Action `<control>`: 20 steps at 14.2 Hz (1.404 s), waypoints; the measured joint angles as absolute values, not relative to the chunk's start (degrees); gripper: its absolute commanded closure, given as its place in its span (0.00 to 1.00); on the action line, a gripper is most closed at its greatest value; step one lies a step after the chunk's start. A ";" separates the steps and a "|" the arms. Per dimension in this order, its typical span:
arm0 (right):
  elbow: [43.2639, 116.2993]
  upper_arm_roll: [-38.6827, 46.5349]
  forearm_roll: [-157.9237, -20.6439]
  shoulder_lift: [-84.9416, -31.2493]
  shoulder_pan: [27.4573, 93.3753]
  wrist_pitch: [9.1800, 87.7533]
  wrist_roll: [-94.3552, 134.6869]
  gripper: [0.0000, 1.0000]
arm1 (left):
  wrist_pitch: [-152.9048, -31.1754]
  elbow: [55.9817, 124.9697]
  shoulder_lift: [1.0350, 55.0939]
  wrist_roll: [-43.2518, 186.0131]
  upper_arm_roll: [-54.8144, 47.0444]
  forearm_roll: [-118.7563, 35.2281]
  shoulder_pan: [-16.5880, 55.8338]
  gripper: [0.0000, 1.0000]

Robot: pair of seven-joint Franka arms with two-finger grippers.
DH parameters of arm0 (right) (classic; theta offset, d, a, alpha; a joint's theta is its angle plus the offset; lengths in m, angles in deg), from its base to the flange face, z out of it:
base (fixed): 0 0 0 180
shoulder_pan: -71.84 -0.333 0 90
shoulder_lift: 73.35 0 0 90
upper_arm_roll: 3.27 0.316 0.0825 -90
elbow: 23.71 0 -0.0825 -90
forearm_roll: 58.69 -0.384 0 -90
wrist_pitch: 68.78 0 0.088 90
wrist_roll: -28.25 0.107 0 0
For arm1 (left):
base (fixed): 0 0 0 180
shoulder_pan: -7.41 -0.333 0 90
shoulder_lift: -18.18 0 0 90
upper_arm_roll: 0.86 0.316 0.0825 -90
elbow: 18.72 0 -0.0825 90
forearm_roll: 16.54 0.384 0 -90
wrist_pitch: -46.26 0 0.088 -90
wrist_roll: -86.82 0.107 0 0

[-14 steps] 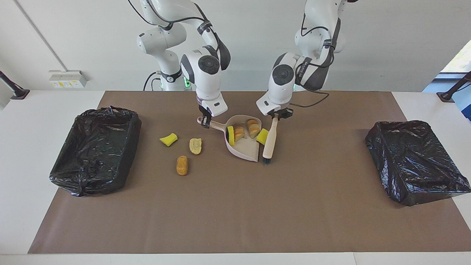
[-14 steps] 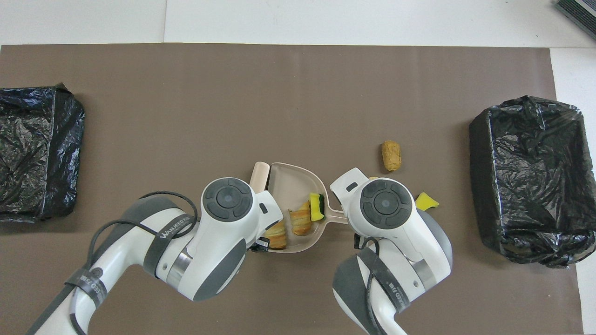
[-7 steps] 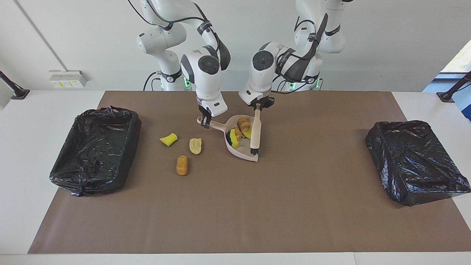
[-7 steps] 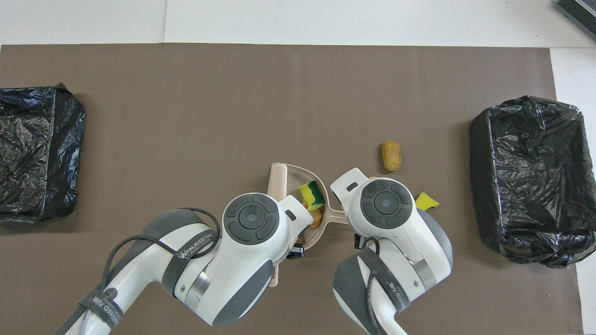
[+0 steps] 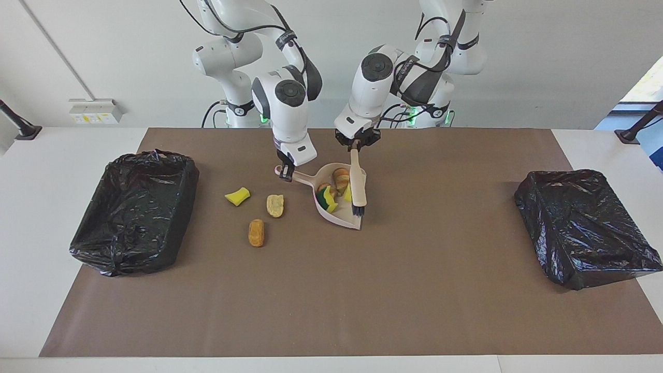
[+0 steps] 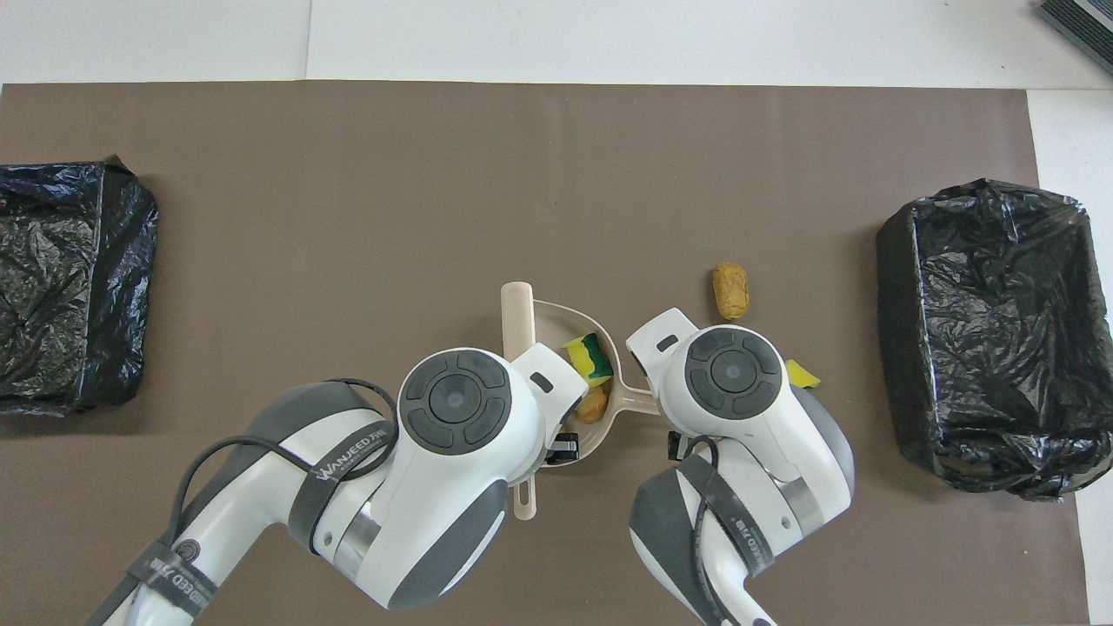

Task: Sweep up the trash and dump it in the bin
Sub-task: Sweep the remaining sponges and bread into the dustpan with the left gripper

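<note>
A beige dustpan (image 5: 346, 217) (image 6: 546, 315) sits mid-mat, its handle (image 5: 303, 177) held by my right gripper (image 5: 285, 174), which is shut on it. My left gripper (image 5: 356, 143) is shut on the top of a beige brush (image 5: 358, 182) (image 6: 518, 311), which hangs over the pan with its black bristles (image 5: 357, 210) at the pan's open edge. Inside the pan lie a yellow-green sponge chunk (image 5: 326, 197) (image 6: 589, 358) and bread-like pieces (image 5: 340, 177) (image 6: 594, 404). Loose trash lies on the mat toward the right arm's end: a yellow sponge (image 5: 238, 196) (image 6: 802, 375), a pale piece (image 5: 275, 205) and an orange piece (image 5: 256, 232) (image 6: 730, 290).
Two bins lined with black bags stand at the ends of the brown mat (image 5: 331, 290): one at the right arm's end (image 5: 134, 212) (image 6: 991, 330), one at the left arm's end (image 5: 585, 225) (image 6: 69, 287). In the overhead view both arms cover the grippers and part of the pan.
My left arm swept the brush from beside the pan across it, pushing a yellow sponge chunk inside and bunching the scraps. The right gripper and the pan handle barely moved.
</note>
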State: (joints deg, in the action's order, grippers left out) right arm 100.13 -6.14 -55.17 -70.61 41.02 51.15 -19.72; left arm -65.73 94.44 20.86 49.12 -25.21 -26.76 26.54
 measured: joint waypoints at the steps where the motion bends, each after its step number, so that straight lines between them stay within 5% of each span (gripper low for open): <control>1: 100.13 -6.14 -55.19 -70.57 41.06 51.17 -19.73 1.00 | -65.73 93.35 21.12 48.92 -25.07 -26.76 26.52 1.00; 10: 99.98 -6.14 -56.21 -70.39 41.55 51.41 -20.26 1.00 | -54.99 92.46 21.26 48.43 -22.36 -25.81 25.66 1.00; 20: 99.97 -6.15 -56.28 -70.30 41.57 51.52 -20.74 1.00 | -65.33 107.00 18.05 47.85 -26.25 -25.18 25.89 1.00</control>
State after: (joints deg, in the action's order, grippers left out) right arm 99.97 -6.15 -56.28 -70.30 41.57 51.52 -20.74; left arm -65.33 107.00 18.05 47.85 -26.25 -25.18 25.89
